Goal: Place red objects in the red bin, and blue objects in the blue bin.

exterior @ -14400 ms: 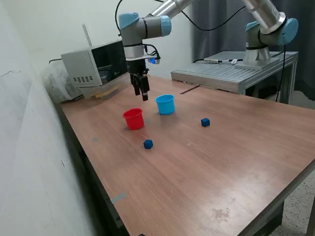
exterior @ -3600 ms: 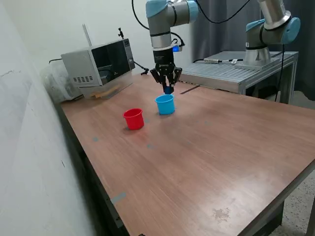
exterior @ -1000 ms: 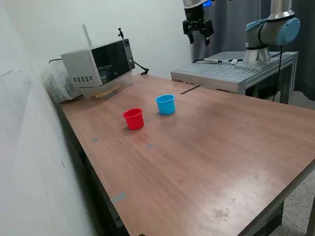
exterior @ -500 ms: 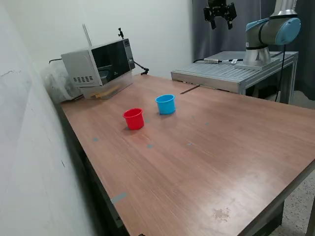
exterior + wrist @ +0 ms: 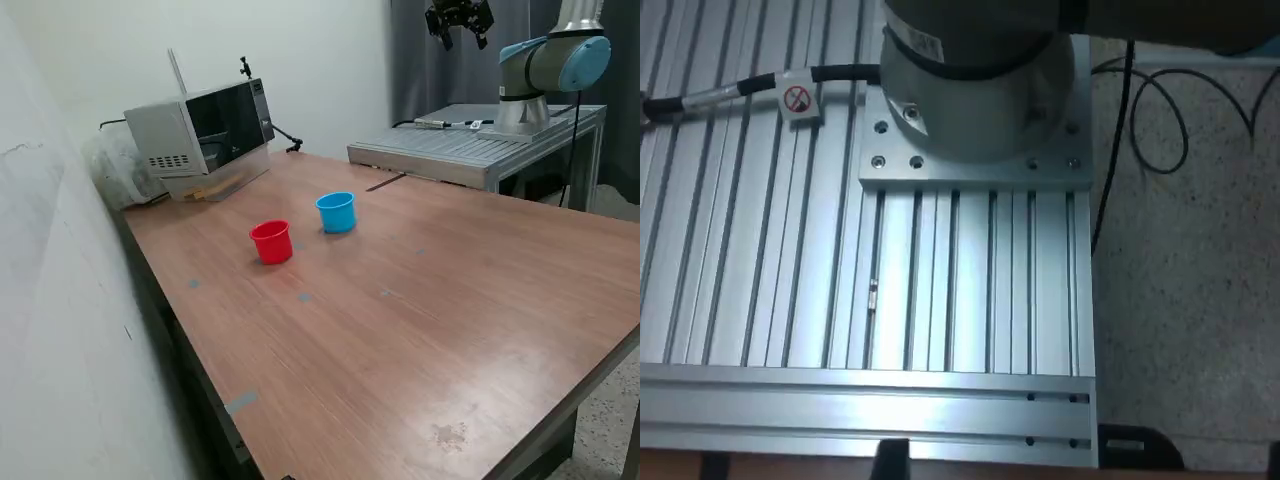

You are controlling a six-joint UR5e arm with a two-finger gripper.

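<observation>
The red cup [image 5: 271,241] and the light blue cup [image 5: 337,212] stand upright side by side on the wooden table [image 5: 420,330], the blue one toward the exterior view's right. No red or blue cubes show anywhere; the insides of the cups are hidden from this view. My gripper [image 5: 460,20] is high above the far platform, well away from both cups, with its fingers spread and nothing between them. In the wrist view two dark fingertips show, above a ribbed aluminium platform [image 5: 940,280].
A grey box-shaped appliance [image 5: 200,128] stands at the table's far corner at the exterior view's left. The aluminium platform [image 5: 460,150] carries the arm base [image 5: 545,70] beyond the table. A wall runs along the exterior view's left. Cables [image 5: 1140,130] lie on the floor.
The two blue cubes that lay on the table are gone. My gripper held a blue cube over the blue cup, then rose empty and swung high toward the exterior view's right.
</observation>
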